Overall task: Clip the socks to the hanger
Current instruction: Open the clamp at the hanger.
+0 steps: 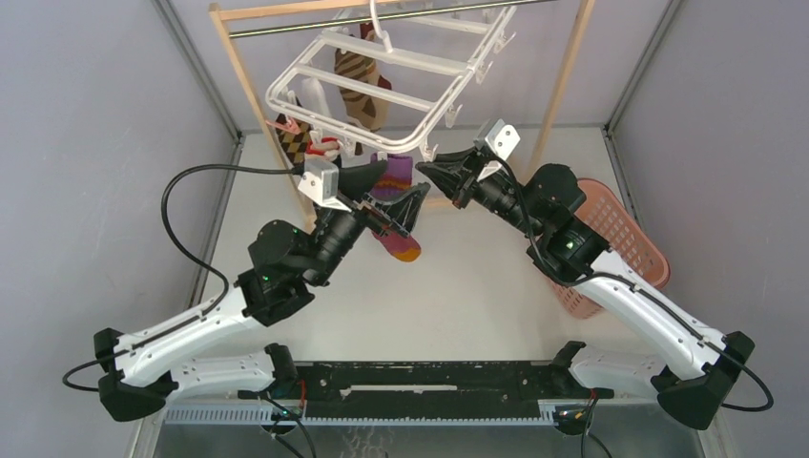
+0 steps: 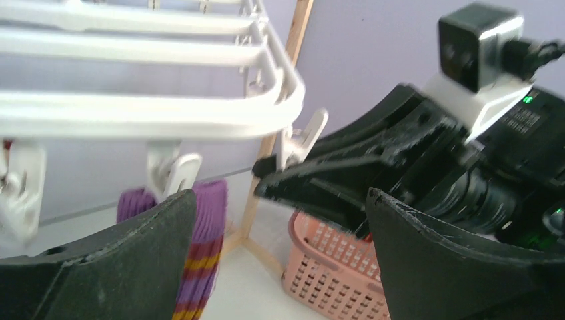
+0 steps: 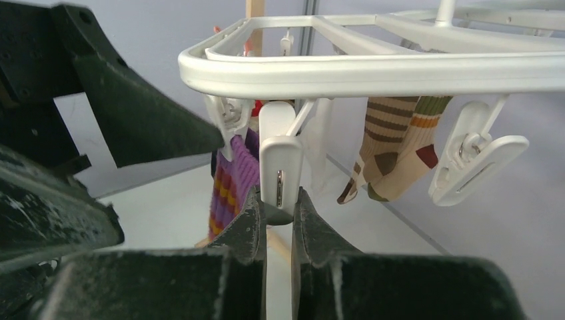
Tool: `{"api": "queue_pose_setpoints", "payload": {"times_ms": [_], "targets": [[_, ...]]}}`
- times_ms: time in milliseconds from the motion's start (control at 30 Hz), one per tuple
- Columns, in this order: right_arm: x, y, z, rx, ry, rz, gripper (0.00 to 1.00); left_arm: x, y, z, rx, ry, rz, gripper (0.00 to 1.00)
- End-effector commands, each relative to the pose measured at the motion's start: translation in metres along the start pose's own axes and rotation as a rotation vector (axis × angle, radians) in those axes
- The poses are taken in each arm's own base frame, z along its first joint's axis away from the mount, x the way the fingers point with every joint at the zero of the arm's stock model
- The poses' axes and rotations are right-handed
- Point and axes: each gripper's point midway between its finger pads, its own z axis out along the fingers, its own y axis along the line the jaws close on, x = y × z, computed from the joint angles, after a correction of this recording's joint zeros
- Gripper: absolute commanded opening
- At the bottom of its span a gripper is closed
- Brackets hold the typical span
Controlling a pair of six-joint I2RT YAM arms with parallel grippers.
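The white hanger [image 1: 382,76] hangs tilted from a rod, with brown argyle socks [image 1: 361,81] clipped under it. A purple sock with red and yellow stripes [image 1: 399,176] hangs from a clip at its near edge and also shows in the left wrist view [image 2: 203,227]. My left gripper [image 1: 401,191] is wide open beside this sock, which lies behind its left finger [image 2: 120,260]. My right gripper [image 3: 278,200] is shut on a white clip [image 3: 280,160] at the hanger's near rim [image 3: 373,67]. Striped tan socks [image 3: 393,143] hang further back.
A pink slotted basket [image 1: 620,239] lies on the table at the right, under my right arm. The wooden rack's posts [image 1: 563,76] and metal rod [image 1: 382,19] stand at the back. An unused white clip [image 3: 476,160] hangs to the right of the pinched one.
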Motion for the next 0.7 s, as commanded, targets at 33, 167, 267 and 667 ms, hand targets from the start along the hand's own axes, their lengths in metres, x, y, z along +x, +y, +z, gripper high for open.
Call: {"api": "queue_pose_setpoints", "payload": {"times_ms": [33,167,267,667], "targets": [[-0.029,0.003,-0.002,-0.006,-0.059,-0.014,0.00,-0.050,-0.019,0.018,0.038,-0.093,-0.035,1.00],[-0.031,0.009,-0.002,-0.024,-0.063,-0.013,0.00,-0.055,-0.011,0.028,-0.015,-0.095,-0.020,1.00],[-0.031,0.012,-0.001,-0.036,-0.064,-0.014,0.00,-0.054,-0.008,0.035,-0.029,-0.077,-0.025,0.98],[-0.029,0.021,0.000,-0.065,-0.059,-0.017,0.00,-0.054,-0.001,0.049,-0.084,-0.078,0.036,0.93]]}}
